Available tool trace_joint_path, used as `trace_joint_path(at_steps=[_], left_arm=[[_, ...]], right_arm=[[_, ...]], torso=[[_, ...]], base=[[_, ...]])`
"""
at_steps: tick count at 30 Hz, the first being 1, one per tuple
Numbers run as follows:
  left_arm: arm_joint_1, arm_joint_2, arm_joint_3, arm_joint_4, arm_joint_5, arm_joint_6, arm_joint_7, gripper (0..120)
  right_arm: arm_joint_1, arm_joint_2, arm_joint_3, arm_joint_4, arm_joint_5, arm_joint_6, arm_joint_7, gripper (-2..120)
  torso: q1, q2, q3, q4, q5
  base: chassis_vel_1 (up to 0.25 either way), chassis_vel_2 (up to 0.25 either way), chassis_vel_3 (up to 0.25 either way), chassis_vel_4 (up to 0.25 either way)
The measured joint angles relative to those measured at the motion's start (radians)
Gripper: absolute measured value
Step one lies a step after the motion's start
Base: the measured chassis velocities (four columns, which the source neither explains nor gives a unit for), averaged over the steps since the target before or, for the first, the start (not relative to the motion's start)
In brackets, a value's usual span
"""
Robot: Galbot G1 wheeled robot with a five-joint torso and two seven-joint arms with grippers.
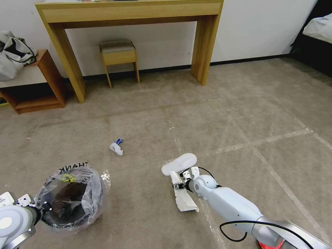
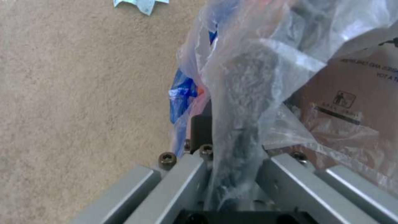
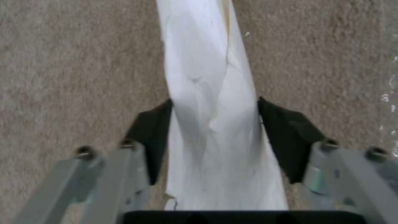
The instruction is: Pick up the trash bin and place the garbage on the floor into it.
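The trash bin [image 1: 71, 197], lined with a clear bag with black lettering, hangs at the lower left of the head view. My left gripper [image 1: 43, 207] is shut on its rim, and in the left wrist view the bag-covered rim [image 2: 244, 102] runs between the fingers of the left gripper [image 2: 232, 149]. A long crumpled white paper [image 1: 185, 200] lies on the carpet. My right gripper [image 1: 180, 183] is down on its far end. In the right wrist view the black fingers [image 3: 151, 130] are still open on both sides of the paper [image 3: 207, 93]. Another small white-and-blue piece of garbage [image 1: 116, 147] lies farther ahead.
A white slipper [image 1: 179, 163] lies just beyond the right gripper. A wooden desk [image 1: 131, 14] with a stool [image 1: 118, 52] under it stands against the far wall. A low shelf [image 1: 34, 86] with a grey bag is at the left, and a bed [image 1: 320, 31] at the far right.
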Motion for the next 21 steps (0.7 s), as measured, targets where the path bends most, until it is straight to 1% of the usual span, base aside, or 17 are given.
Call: trace_joint_path(at_steps=[1,2,4,5,7,8,10,11,12,13,16,20,21], left_arm=[[-0.002,-0.001,0.002,0.001,0.002,-0.001,0.000,0],[-0.002,-0.001,0.002,0.001,0.002,-0.001,0.000,0],[-0.006,-0.001,0.004,0.003,0.004,-0.002,0.000,0],[-0.006,-0.001,0.004,0.003,0.004,-0.002,0.000,0],[-0.008,0.002,0.005,0.003,0.004,-0.003,0.001,0],[-0.008,0.002,0.005,0.003,0.004,-0.003,0.001,0],[-0.008,0.004,0.006,0.003,0.003,-0.003,0.001,0],[-0.008,0.004,0.006,0.003,0.003,-0.003,0.001,0],[-0.009,0.004,0.007,0.003,0.003,-0.003,0.001,0],[-0.010,0.004,0.008,0.003,0.003,-0.003,0.001,0],[-0.009,0.004,0.008,0.001,0.003,-0.004,0.001,0],[-0.007,0.001,0.008,-0.003,0.003,-0.004,0.001,0],[-0.004,-0.001,0.008,-0.006,0.004,-0.004,0.001,0]], right_arm=[[0.000,0.001,0.000,-0.002,0.000,0.002,0.000,47],[0.000,0.001,0.000,-0.002,0.000,0.002,0.000,47],[0.001,0.003,-0.004,-0.007,0.001,0.007,-0.003,36],[0.001,0.003,-0.004,-0.007,0.001,0.007,-0.003,36],[0.002,0.004,-0.004,-0.012,0.001,0.012,-0.006,26],[0.002,0.004,-0.004,-0.012,0.001,0.012,-0.006,26],[0.002,0.003,-0.003,-0.012,0.003,0.013,-0.008,14],[0.002,0.003,-0.003,-0.012,0.003,0.013,-0.008,14],[0.001,0.000,-0.001,-0.007,0.004,0.013,-0.008,7],[0.000,-0.004,0.000,-0.001,0.006,0.013,-0.008,3],[-0.002,-0.008,0.007,0.010,0.011,0.014,-0.003,0],[-0.005,-0.008,0.034,0.031,0.020,0.013,0.008,0],[-0.007,-0.012,0.059,0.060,0.028,0.013,0.015,0]], torso=[[0.000,0.000,0.000,0.0001,-0.0001],[0.000,0.000,0.000,0.0001,-0.0001],[0.000,0.000,0.000,0.0001,0.0000],[0.000,0.000,0.000,0.0001,0.0000],[0.000,0.000,0.000,0.0000,0.0000],[0.000,0.000,0.000,0.0000,0.0000],[0.000,0.000,0.000,0.0002,0.0000],[0.000,0.000,0.000,0.0002,0.0000],[0.000,0.000,0.000,0.0001,0.0000],[0.000,0.000,0.000,0.0000,0.0000],[0.000,0.000,0.000,0.0000,0.0000],[0.000,0.000,0.000,0.0000,0.0001],[0.000,0.000,0.000,0.0002,0.0001]], base=[[0.000,0.000,0.000,0.000],[0.000,0.000,0.000,0.000],[0.000,0.000,0.000,0.000],[0.000,0.000,0.000,0.000],[0.000,0.000,0.000,0.000],[0.000,0.000,0.000,0.000],[0.000,0.000,0.000,0.000],[0.000,0.000,0.000,0.000],[0.000,0.000,0.000,0.000],[0.000,0.000,0.000,0.000],[0.000,0.000,0.000,0.000],[0.000,0.000,0.000,0.000],[0.000,0.000,0.000,0.000]])
